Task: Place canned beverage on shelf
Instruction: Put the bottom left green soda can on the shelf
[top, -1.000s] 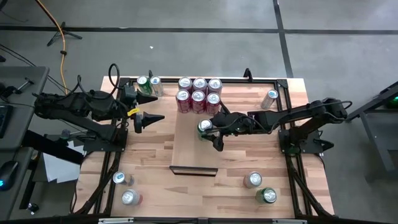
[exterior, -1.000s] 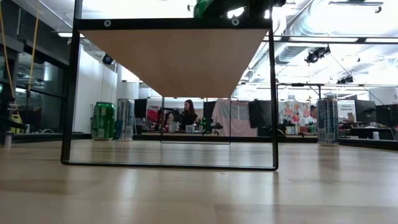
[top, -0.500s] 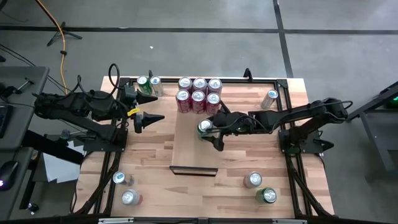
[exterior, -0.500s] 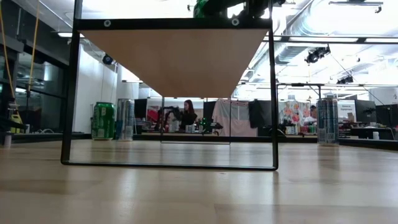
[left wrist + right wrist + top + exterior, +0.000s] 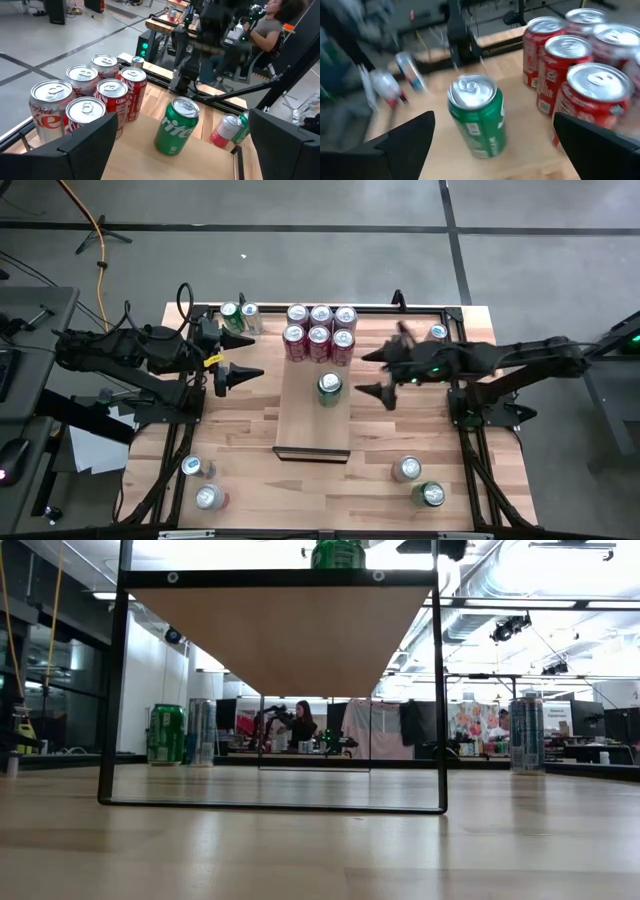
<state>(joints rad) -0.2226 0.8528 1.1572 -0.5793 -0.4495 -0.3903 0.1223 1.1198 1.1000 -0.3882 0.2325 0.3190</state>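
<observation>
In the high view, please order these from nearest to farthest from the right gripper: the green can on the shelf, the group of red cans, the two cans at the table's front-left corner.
From the right gripper:
1. The green can, upright on the shelf, just to the gripper's left.
2. The group of red cans, at the shelf's far end.
3. The two front-left cans, across the table near the left arm's side.

Can (image 5: pixel 330 386) upright on the shelf (image 5: pixel 300 420), six cans (image 5: pixel 319 332) clustered at its far end, right gripper (image 5: pixel 385 375) just right of the shelf, left gripper (image 5: pixel 243 356) left of it, loose cans (image 5: pixel 418 483) near the table's (image 5: pixel 240 440) corners.
</observation>
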